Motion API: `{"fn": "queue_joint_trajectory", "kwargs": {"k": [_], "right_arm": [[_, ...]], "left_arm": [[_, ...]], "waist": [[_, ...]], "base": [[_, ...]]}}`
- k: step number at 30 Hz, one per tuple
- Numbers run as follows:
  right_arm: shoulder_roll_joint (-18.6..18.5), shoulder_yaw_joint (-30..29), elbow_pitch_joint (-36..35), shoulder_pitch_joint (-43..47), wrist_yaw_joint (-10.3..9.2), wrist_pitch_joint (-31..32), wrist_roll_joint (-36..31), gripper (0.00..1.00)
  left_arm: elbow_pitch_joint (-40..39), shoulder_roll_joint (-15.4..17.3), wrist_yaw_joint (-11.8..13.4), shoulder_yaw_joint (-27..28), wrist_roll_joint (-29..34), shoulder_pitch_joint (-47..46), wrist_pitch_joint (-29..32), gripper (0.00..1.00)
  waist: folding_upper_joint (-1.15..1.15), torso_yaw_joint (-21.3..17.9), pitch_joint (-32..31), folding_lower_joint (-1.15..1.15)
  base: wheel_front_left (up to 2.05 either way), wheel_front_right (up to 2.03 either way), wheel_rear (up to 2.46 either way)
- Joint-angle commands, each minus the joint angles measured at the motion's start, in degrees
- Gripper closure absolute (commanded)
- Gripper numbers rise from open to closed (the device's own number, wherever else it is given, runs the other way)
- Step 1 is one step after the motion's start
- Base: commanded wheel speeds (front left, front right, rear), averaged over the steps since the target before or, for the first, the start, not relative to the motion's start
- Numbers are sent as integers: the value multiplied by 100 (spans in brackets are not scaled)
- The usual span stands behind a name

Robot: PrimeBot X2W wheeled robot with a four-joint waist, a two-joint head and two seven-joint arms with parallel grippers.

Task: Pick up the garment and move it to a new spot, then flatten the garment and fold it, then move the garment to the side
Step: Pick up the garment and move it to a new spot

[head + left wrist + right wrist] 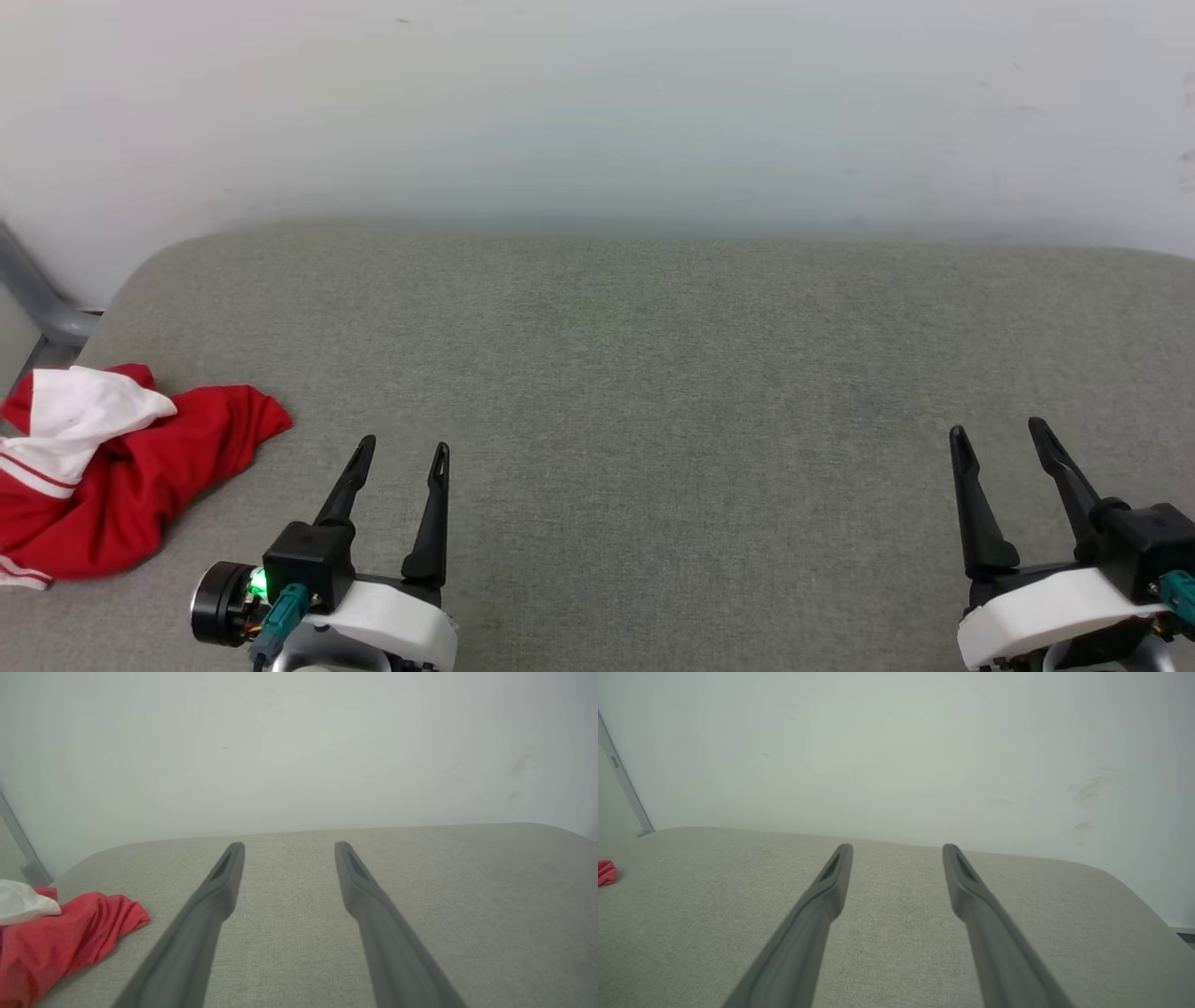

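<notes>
My left claw (404, 445) and right claw (997, 429) gape empty. Left of both, the garment (140, 467) looks limp, light; I'd pinch its red corner

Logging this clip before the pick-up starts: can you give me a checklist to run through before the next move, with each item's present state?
1. Is the left gripper open with nothing held: ok.
2. Is the right gripper open with nothing held: ok.
3. Is the garment in sight and near an arm: ok, it lies just left of the left gripper.
4. Is the garment wholly on the grey padded surface: cannot tell, it runs past the head view's left edge.
5. Is the garment flat: not ok, it is crumpled, with a white sleeve on top.
6. Is there bare surface for a new spot: ok, between the grippers.
</notes>
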Motion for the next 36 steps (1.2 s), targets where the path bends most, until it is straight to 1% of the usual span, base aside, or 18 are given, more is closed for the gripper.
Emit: {"fn": "queue_joint_trajectory", "kwargs": {"k": [1, 8, 12, 22, 32, 33, 36], "right_arm": [[14, -1, -16, 63, -2, -18, 21, 0], [14, 81, -61, 41, -2, -10, -10, 0], [14, 151, -96, 4, -2, 19, -83, 0], [14, 317, -113, -82, -3, 20, -31, 0], [13, 455, -105, -114, -3, -18, -30, 0], [13, 492, -89, -132, -3, -27, -18, 0], [14, 508, -79, -146, -3, -37, -15, 0]], "left_arm": [[6, -4, -23, 8, -18, -32, -15, 0], [16, -60, -49, 130, -65, -85, -15, 0], [-22, -79, -76, 171, -48, -103, -15, 0], [-90, -128, -107, 318, -92, -116, -15, 0], [-112, -165, -161, 466, -148, -134, -15, 0], [-110, -173, -183, 517, -154, -121, -15, 0], [-110, -181, -189, 538, -152, -109, -15, 0]], "waist": [[0, 59, 4, 0], [0, 476, 39, 0], [0, 787, 50, 0], [0, 1589, 70, 0], [0, 2232, 68, 0], [0, 2364, 68, 0], [0, 2468, 64, 0]], "base": [[0, 0, 0], [0, 0, 0], [0, 0, 0], [0, 0, 0], [0, 0, 0], [0, 0, 0], [0, 0, 0]]}}
